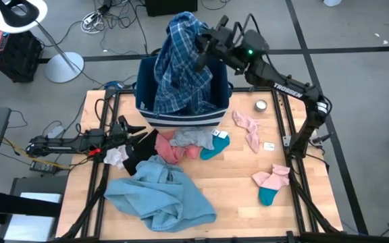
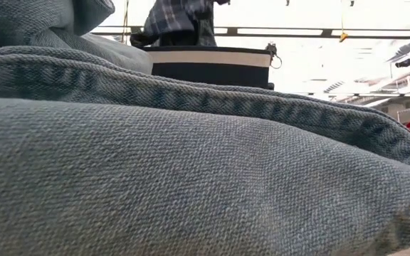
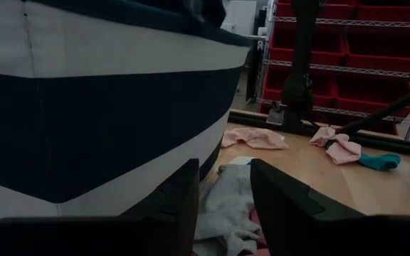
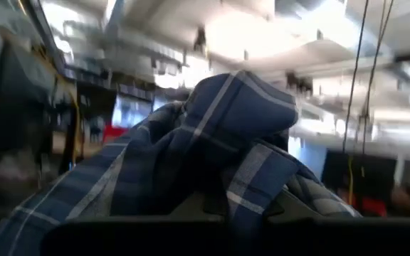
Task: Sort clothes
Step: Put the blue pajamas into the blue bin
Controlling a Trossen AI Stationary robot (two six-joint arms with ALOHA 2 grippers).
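Right gripper [image 1: 201, 48]: clamped tight on blue plaid shirt [image 1: 181, 64], held up over navy striped bin [image 1: 181, 118]; shirt's lower folds hanging into bin, upper folds bunched over the jaws, as confirmed in right wrist view.

Left gripper [image 1: 139, 132]: parted to a moderate gap, holding nothing; low at the bin's near left corner, aimed at grey garment [image 3: 226, 206] lying against the bin wall. Fingers [image 3: 184, 199] well short of the grey garment's edge, no visible contact.

Remaining clothes, placed from the bin:
- Coral-pink garment [image 1: 169, 147], white item [image 1: 115, 156] and black item [image 1: 137, 154]: heaped just in front of bin, left of centre.
- Teal sock [image 1: 216, 145]: just in front, touching the heap.
- Pink sock [image 1: 248, 128]: near the front right corner.
- Pink and teal sock pair [image 1: 271, 183]: well apart, front right.
- Large light-blue piece [image 1: 161, 196]: well in front, filling the low view.
- Round metal tin [image 1: 261, 105]: beside bin's right wall; not clothing.

Progress, as judged: early. One garment going into bin, not released; all others on table [image 1: 235, 202].
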